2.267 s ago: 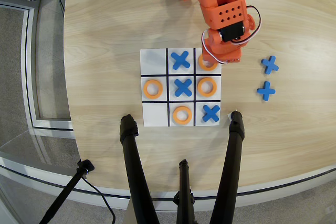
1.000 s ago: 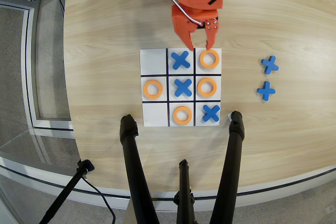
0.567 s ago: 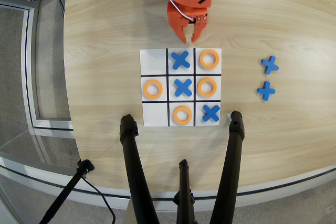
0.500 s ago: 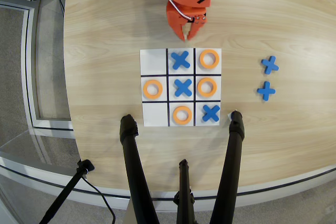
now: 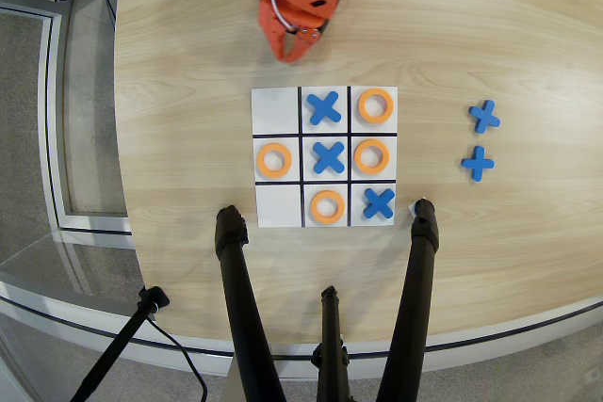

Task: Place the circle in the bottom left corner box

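Four orange rings lie on the paper grid [image 5: 279, 126] in the overhead view: one in the top right cell [image 5: 375, 105], one in the middle left cell [image 5: 274, 160], one in the middle right cell [image 5: 370, 155], one in the bottom middle cell [image 5: 326, 206]. The bottom left corner cell [image 5: 279, 204], as this view shows it, is bare white; so is the top left cell [image 5: 275, 107]. My orange gripper [image 5: 291, 52] hangs above the table beyond the grid's top edge, fingers together, holding nothing.
Blue X pieces lie in the top middle [image 5: 323, 107], centre [image 5: 328, 155] and bottom right [image 5: 378, 202] cells. Two more lie on the table at the right [image 5: 484, 117] [image 5: 478, 163]. Black tripod legs [image 5: 236, 280] [image 5: 419, 261] stand just below the grid.
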Tool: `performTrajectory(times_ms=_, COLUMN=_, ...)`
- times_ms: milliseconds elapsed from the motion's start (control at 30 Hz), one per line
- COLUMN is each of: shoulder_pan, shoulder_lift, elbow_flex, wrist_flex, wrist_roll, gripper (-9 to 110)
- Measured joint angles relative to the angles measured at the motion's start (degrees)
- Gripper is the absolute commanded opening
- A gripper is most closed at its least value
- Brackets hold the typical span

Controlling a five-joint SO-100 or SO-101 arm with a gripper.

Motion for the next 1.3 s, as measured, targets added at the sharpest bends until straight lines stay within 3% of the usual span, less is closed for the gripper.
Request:
performTrajectory(times_ms=267, shoulder_pan=49.1, shoulder_lift=0.8, elbow_flex=0.0, wrist_flex=0.0, wrist_roll=0.0, gripper=0)
performTrajectory(times_ms=367, shoulder_pan=59.8, shoulder_lift=0.8, elbow_flex=0.0, wrist_flex=0.0, wrist_roll=0.0, gripper=0)
performTrajectory(times_ms=1300, shoulder_pan=60.8, shoulder_lift=0.8, elbow_flex=0.0, wrist_flex=0.1, wrist_roll=0.0, gripper=0)
